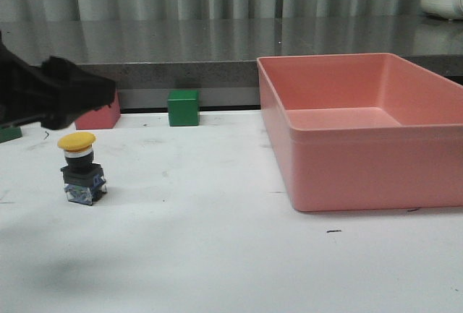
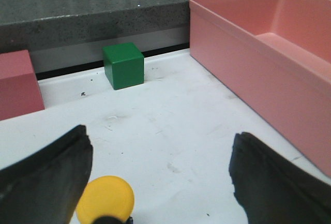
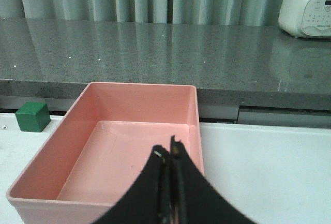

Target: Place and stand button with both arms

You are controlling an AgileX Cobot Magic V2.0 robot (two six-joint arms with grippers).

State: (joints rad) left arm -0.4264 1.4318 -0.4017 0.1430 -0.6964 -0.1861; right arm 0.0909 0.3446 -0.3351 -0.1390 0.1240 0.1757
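The button (image 1: 81,168) stands upright on the white table at the left, yellow cap up, silver collar and black base with a clear bottom below. In the left wrist view its yellow cap (image 2: 105,199) shows beside the left finger. My left gripper (image 2: 160,154) is open and empty, raised above and just on the near side of the button; in the front view it is a blurred black shape (image 1: 69,96) at the left edge. My right gripper (image 3: 168,154) is shut and empty, held up on the near side of the pink bin (image 3: 119,177). It is out of the front view.
The big pink bin (image 1: 362,183) fills the right of the table. A green cube (image 1: 183,107) and a pink cube (image 1: 101,116) sit at the table's back edge, with a grey counter behind. A white appliance (image 3: 309,6) stands on the counter at the far right.
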